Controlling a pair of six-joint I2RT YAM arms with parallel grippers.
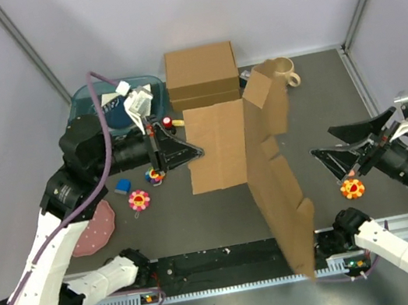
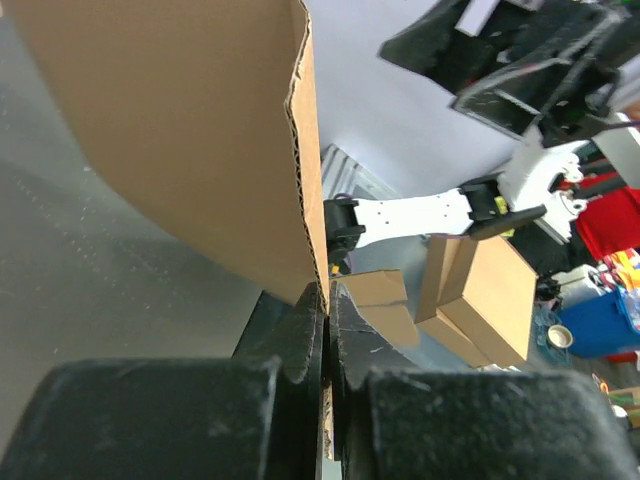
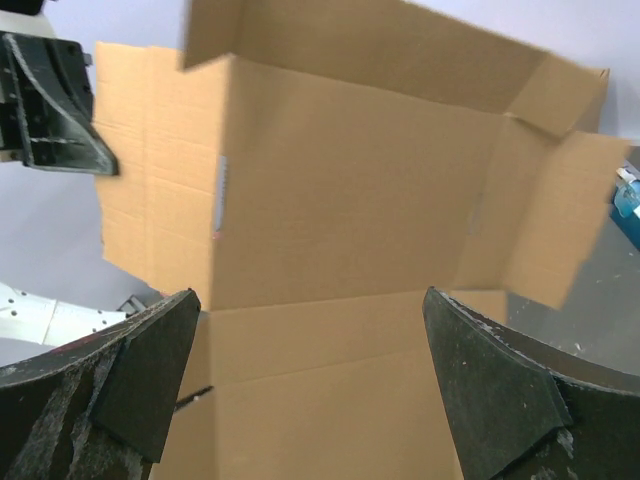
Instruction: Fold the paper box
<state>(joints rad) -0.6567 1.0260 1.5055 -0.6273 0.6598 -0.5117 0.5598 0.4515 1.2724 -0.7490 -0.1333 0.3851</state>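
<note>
**Left gripper [image 1: 198, 152] is pinching the sheet; right gripper [image 1: 322, 143] is waiting, spread wide.**
You are holding the paper box [image 1: 219, 146] mid-table. The left jaws are clamping its left edge, one panel is facing up, and the next is hanging down just short of the right jaws, which are touching nothing. Judging by its look, the corrugated board is light and stiff and is hinging only at its creases, so you should be taking the hanging panel by a free edge. No print or label is showing.
</note>
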